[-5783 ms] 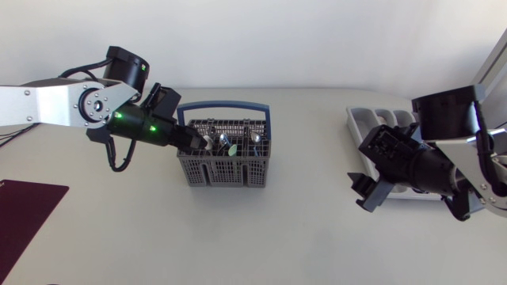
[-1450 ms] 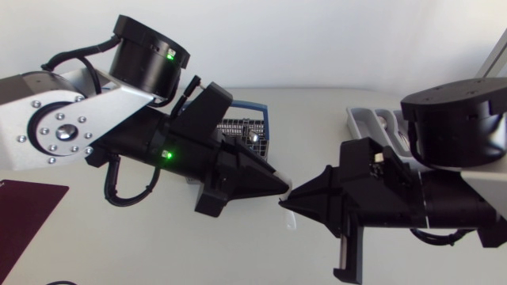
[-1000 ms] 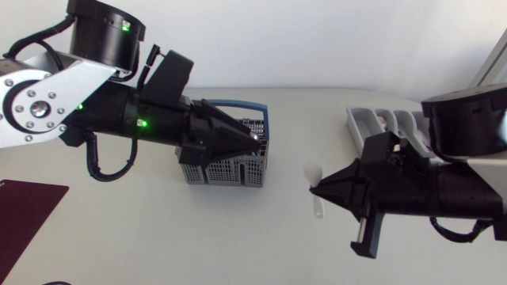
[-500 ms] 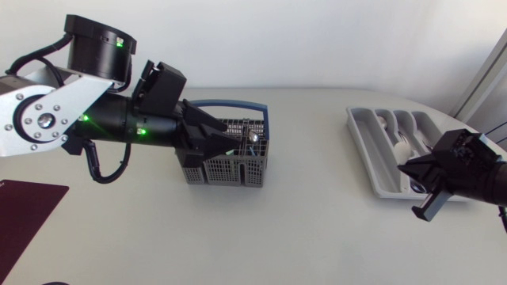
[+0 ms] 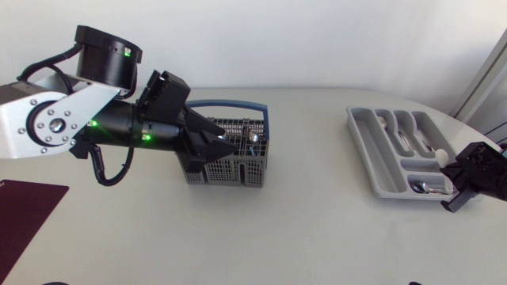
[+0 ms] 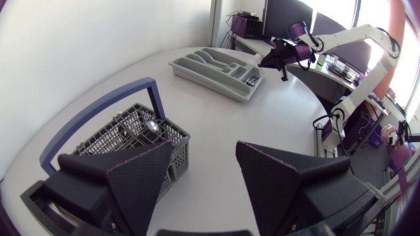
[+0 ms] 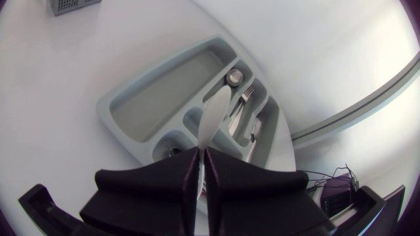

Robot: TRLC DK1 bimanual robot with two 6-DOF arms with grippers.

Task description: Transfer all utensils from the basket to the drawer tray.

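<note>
The right gripper [image 7: 201, 152] pinches a white spoon [image 7: 213, 115] near the tray [image 7: 157, 92]. Released askew, it could straddle a divider. The left gripper [image 6: 203, 149] gapes wide over the basket [image 6: 125, 134].

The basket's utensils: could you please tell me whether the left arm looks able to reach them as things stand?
Probably yes. The left end effector hangs open at the basket, whose top is uncovered, and a utensil stands exposed inside. The blue handle seems to arch to one side.
</note>
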